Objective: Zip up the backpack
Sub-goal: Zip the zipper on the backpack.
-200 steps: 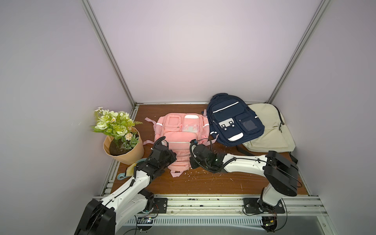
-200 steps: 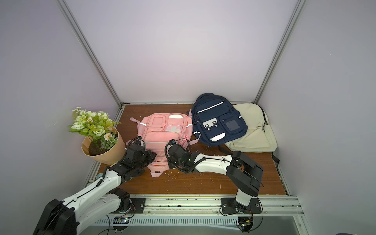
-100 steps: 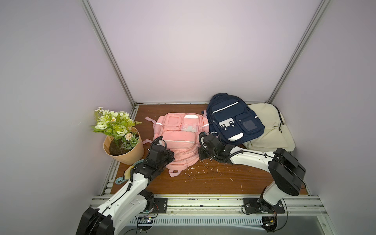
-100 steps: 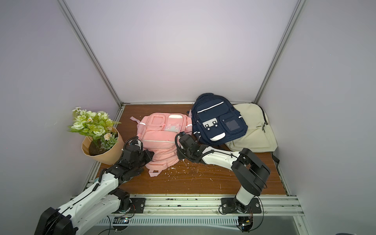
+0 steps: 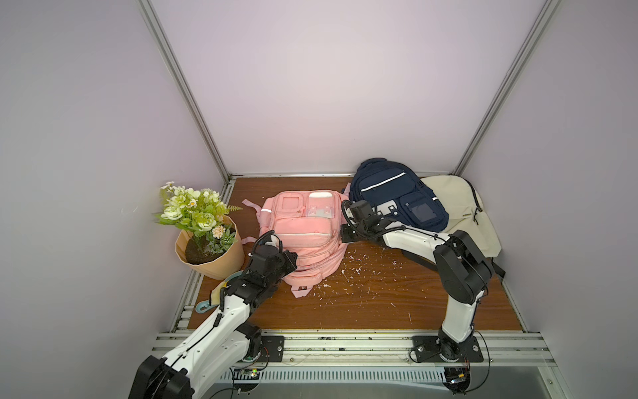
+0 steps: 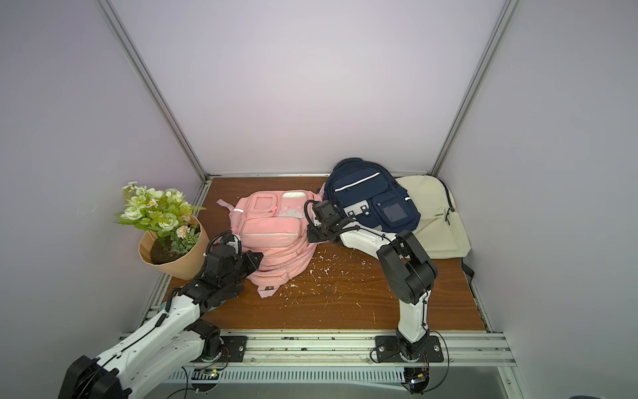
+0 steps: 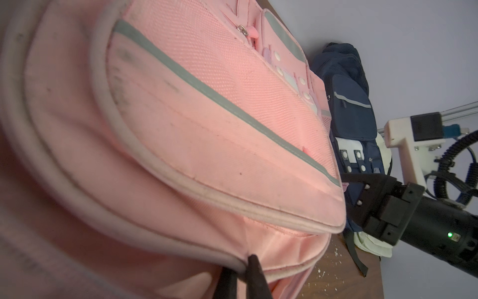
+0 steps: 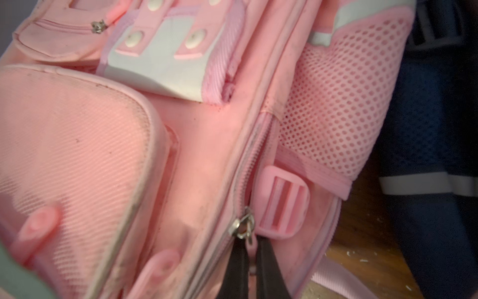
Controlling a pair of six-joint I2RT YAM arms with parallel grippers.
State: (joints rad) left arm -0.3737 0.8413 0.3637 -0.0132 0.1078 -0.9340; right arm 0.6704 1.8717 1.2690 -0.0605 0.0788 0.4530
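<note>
Wooden tabletop [image 5: 362, 300] carries the pink backpack [image 5: 303, 238]. Left fingers [image 7: 258, 282] pinch its piping [image 7: 181, 247]; right fingers [image 8: 236, 271] clamp its zipper pull [image 8: 243, 227].

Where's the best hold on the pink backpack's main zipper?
The thin pink pull tab off the metal slider, not the slider: it sticks out free. Come in along the zipper line, as the right gripper does, pinching its faces.
</note>
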